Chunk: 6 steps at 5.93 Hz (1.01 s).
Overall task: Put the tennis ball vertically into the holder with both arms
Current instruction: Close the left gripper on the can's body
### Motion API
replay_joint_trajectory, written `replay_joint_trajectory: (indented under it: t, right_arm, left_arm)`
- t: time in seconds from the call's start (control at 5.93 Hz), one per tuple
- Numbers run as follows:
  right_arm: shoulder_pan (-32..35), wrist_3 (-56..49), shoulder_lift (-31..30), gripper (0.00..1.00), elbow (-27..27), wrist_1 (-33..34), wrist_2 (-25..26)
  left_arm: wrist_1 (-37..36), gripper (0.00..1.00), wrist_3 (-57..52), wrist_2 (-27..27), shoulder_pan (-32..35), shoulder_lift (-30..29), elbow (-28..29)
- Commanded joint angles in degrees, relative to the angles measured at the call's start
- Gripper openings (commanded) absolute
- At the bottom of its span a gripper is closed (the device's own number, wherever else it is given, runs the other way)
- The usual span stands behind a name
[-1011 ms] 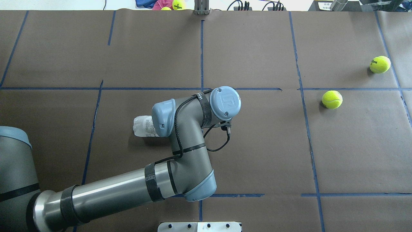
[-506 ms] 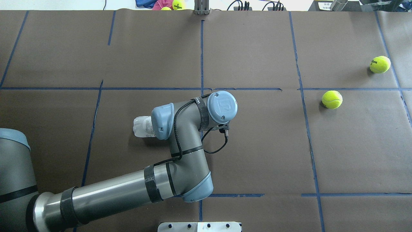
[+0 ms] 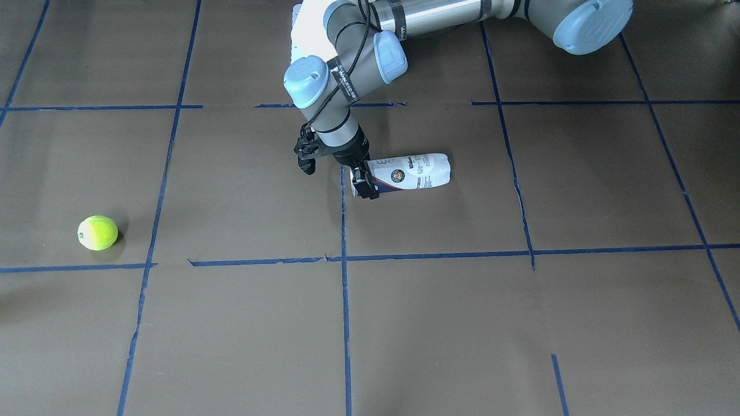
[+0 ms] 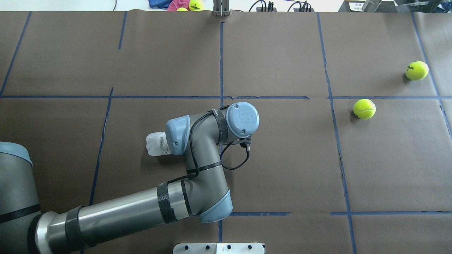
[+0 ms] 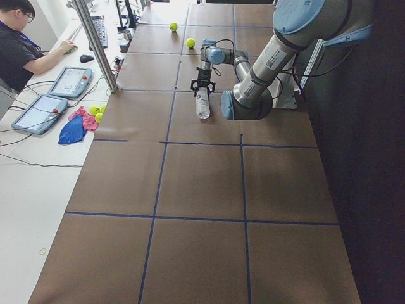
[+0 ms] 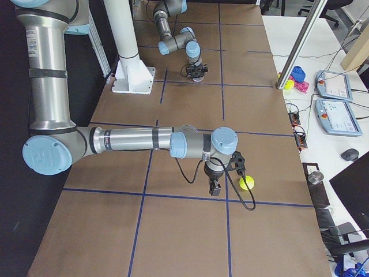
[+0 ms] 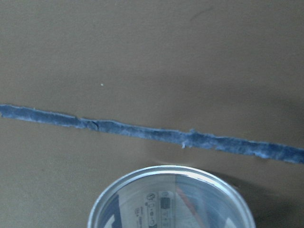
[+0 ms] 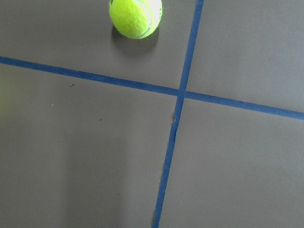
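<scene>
ops: Brown-papered bench, blue tape grid. Left tool status?

dev: Left tool points down, narrowed onto the holder near its open end. One finger lies across the holder's far side. The other is on its near side.

ops: Holder pose?

dev: On its side around mid-bench, open end at a tape line, closed end toward the robot's left. Left wrist view looks into the clear rim, with label print showing through the wall. Can't tell if it rests on the bench or sits just off it.

ops: Right tool?

dev: Right tool shows only from the right-end camera, pointing down over the bench. It's wide open.

ops: Balls?

dev: Tennis ball sits on the bench at the far right, well apart from the holder. From the right end it appears just beside the right tool, on its far side. Right wrist view has it at the top edge, near a tape crossing. Other ball lies closer to the middle, just right of a tape line and apart from the first.

ops: Off-bench?

dev: Pink and blue cloth with more balls past the far edge. A person sits at the side desk, with two tablets nearby.
</scene>
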<state>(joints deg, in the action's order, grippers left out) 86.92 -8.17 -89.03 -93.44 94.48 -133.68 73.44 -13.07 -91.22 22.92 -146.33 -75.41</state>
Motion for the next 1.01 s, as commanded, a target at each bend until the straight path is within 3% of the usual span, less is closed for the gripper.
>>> replay_joint_trajectory:
  t: [0.0, 0.17, 0.51, 0.67, 0.84]
  right_arm:
    - [0.0, 0.0, 0.0, 1.0, -0.07, 0.0, -0.09]
    - [0.0, 0.0, 0.0, 1.0, -0.07, 0.0, 0.0]
    - [0.0, 0.0, 0.0, 1.0, -0.16, 0.0, -0.09]
    - [0.0, 0.0, 0.0, 1.0, -0.16, 0.0, -0.09]
    - [0.0, 0.0, 0.0, 1.0, -0.16, 0.0, -0.09]
  left_arm:
    - [-0.22, 0.74, -0.03, -0.1, 0.45, -0.35, -1.13]
    - [-0.57, 0.74, -0.12, -1.4, 2.63, -0.44, -6.02]
    - [2.3, 0.75, 0.14, -9.73, 9.3, -0.45, -15.25]
    - [7.37, 0.75, 2.15, -15.16, 12.81, -0.36, -16.6]
    - [18.47, 0.75, 7.74, -18.78, 15.29, 0.25, -16.87]
